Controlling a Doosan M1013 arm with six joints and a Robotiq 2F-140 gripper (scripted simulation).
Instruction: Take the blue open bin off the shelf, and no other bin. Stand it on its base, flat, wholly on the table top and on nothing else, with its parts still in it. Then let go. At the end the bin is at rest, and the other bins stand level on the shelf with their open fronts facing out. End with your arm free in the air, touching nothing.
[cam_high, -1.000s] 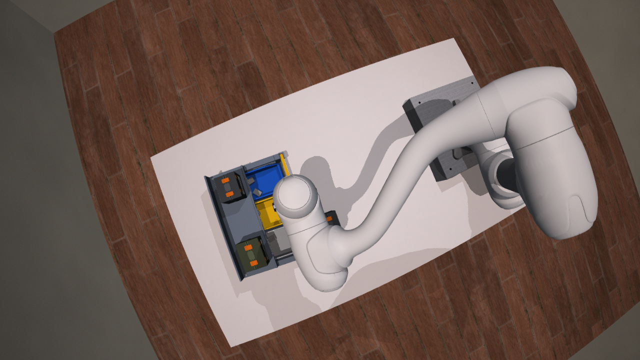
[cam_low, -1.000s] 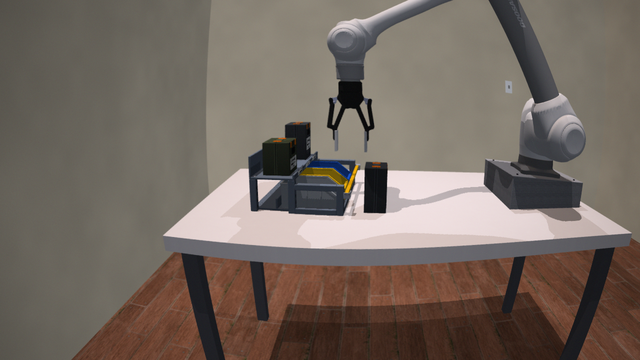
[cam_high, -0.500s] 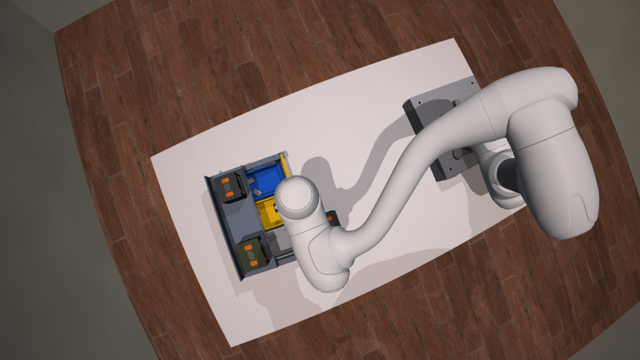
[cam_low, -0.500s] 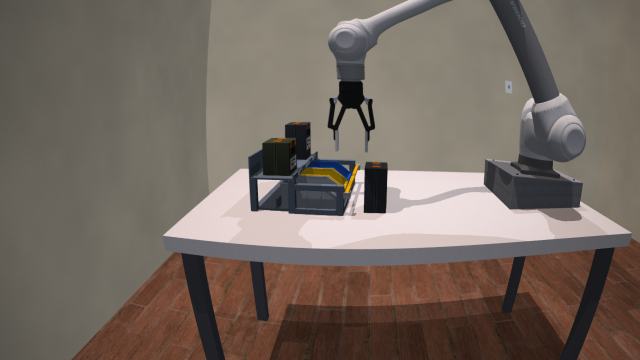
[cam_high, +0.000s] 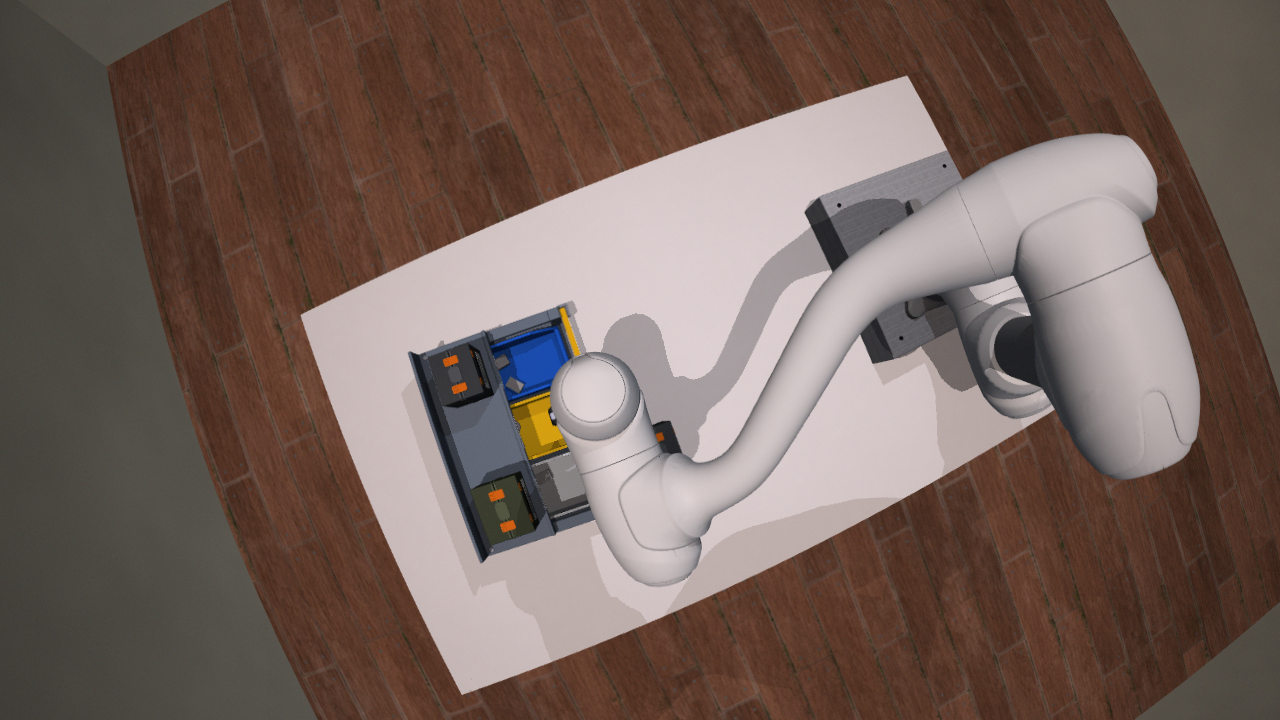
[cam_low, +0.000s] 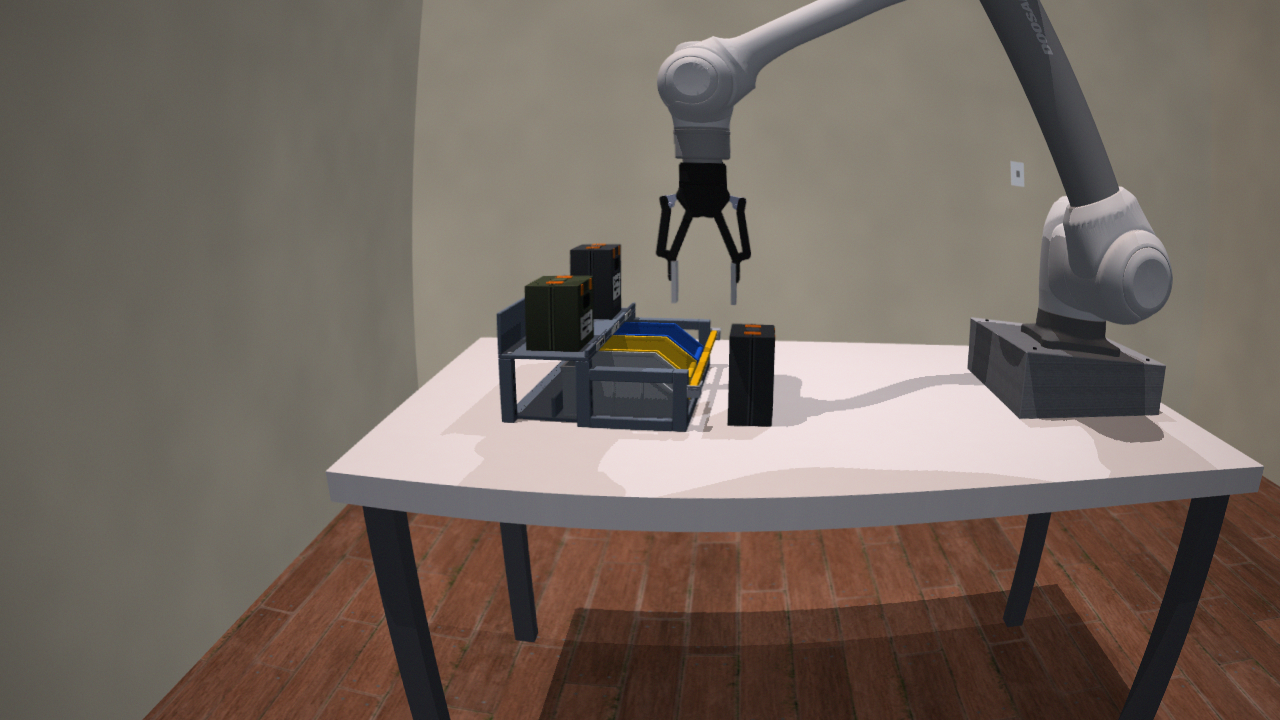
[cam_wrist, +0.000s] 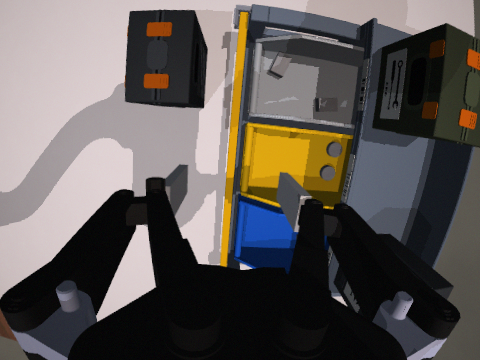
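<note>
Claw (cam_low: 704, 284) (cam_wrist: 233, 182) hangs open and empty above the shelf (cam_low: 583, 394) (cam_wrist: 364, 75), the blue bin (cam_high: 539, 356) (cam_low: 660, 330) (cam_wrist: 265, 230) sitting beside the yellow one (cam_high: 539, 432) (cam_low: 646, 347) (cam_wrist: 285, 155), so it wants to line up squarely over blue, then descend gently.

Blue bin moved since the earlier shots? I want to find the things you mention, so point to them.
No. Blue bin (cam_high: 540, 358) (cam_low: 660, 331) (cam_wrist: 262, 232) sits at the same spot on the shelf (cam_high: 486, 447) (cam_low: 584, 394) (cam_wrist: 395, 165), judged in top and exterior views.
</note>
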